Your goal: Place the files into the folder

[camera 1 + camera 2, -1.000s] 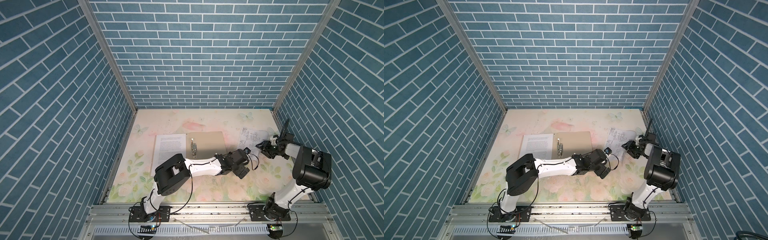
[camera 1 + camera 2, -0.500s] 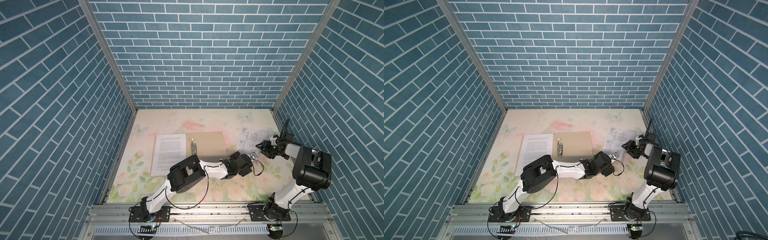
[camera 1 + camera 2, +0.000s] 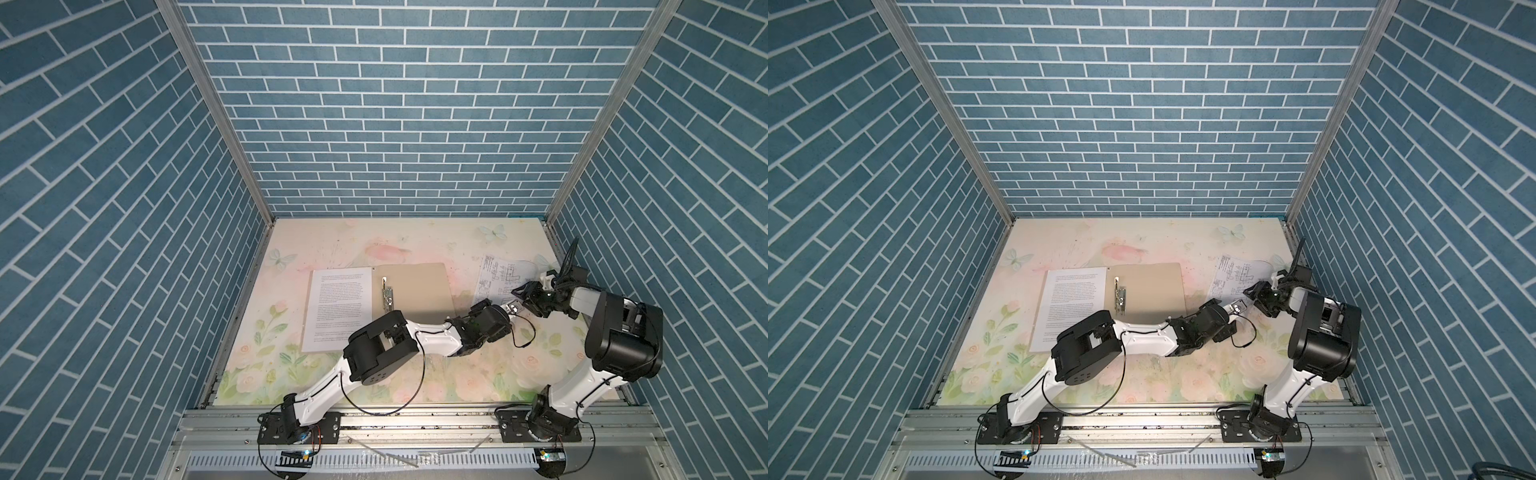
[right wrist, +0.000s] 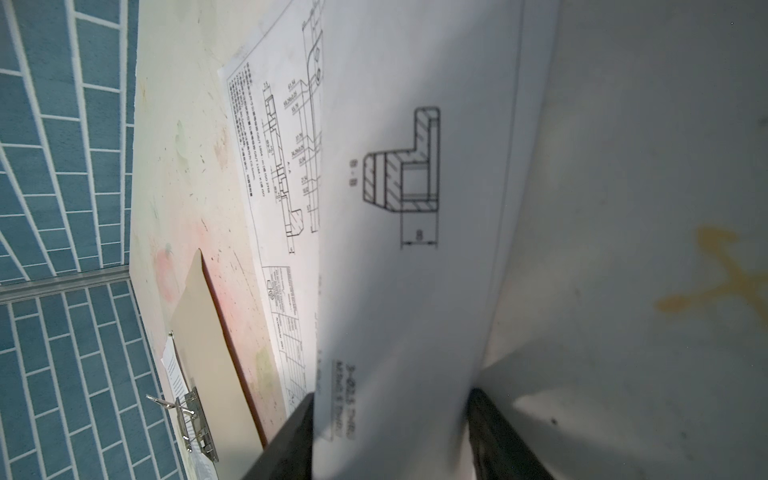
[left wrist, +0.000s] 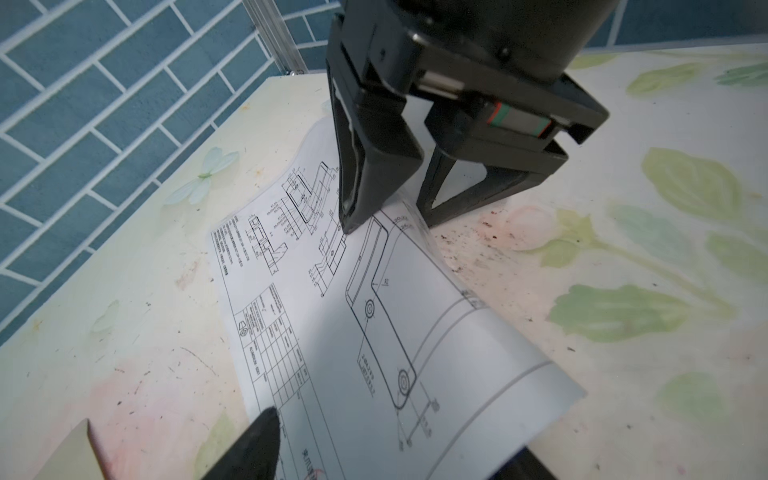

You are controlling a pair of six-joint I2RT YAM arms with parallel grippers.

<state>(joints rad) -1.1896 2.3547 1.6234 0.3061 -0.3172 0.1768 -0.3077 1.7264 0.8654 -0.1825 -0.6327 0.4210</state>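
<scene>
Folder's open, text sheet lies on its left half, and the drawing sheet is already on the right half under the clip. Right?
Not quite. The drawing sheet is not in the folder: both top views show it on the table to the folder's right, apart from it, one edge lifted at the right claw. The folder is open and the text sheet lies on its left half.

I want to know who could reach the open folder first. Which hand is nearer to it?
Left. The left hand sits just off the folder toward the drawing sheet. The right hand is farther out, at that sheet's lifted edge.
</scene>
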